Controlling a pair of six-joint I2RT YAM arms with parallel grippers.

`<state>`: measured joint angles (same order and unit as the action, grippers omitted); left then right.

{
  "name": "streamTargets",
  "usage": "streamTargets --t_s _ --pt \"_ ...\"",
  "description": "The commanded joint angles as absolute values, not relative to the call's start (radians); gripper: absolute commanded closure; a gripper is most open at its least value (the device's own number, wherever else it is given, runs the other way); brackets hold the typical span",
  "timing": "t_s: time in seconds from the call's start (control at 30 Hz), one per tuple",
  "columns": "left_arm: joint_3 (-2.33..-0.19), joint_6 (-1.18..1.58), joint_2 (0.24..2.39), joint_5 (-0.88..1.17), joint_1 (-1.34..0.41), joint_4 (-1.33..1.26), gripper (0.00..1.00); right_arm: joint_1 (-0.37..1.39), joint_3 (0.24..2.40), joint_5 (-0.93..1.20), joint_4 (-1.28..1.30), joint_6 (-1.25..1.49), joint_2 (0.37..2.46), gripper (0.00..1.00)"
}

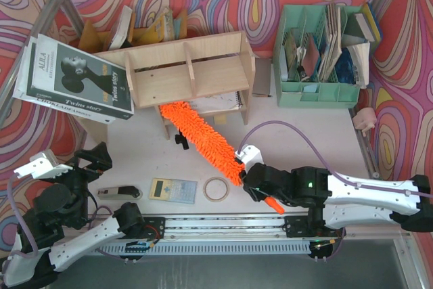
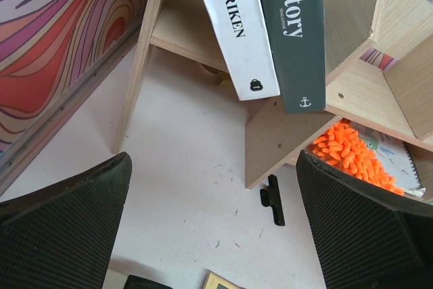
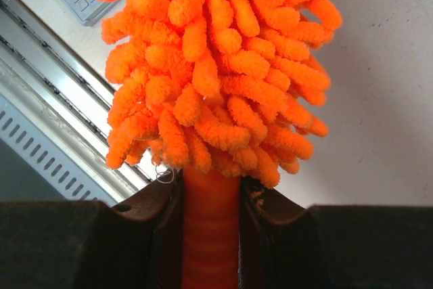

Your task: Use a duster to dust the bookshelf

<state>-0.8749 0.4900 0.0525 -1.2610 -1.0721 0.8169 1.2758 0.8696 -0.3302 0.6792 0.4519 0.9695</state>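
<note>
The bookshelf (image 1: 189,65) stands left of centre at the back. The duster (image 1: 199,137) runs on a diagonal, its handle end low at the right and its fluffy head pointing up and left, with the tip tucked under the shelf's lower tier. The right gripper (image 3: 210,201) clamps the handle just behind the head. The left gripper (image 2: 213,235) hangs with fingers spread wide, holding nothing, near the shelf's left end.
</note>
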Motion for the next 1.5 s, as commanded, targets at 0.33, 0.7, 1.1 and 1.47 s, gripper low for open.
streamTargets --t_s 0.33,0.7,1.1,1.47 --pt "-0.865 0.484 0.045 -1.265 -1.075 0.810 0.01 1.285 1.083 -0.344 0.986 0.519 0.832 1.00" --pt "-0.865 0.477 0.050 -1.270 -1.075 0.806 0.02 1.284 1.156 -0.206 1.201 0.543 0.797 1.00" --pt "-0.866 0.486 0.048 -1.272 -1.075 0.813 0.01 1.285 1.140 -0.120 1.160 0.497 0.724 1.00" --pt "-0.868 0.489 0.045 -1.269 -1.075 0.818 0.01 1.285 1.042 -0.062 1.100 0.518 0.734 1.00"
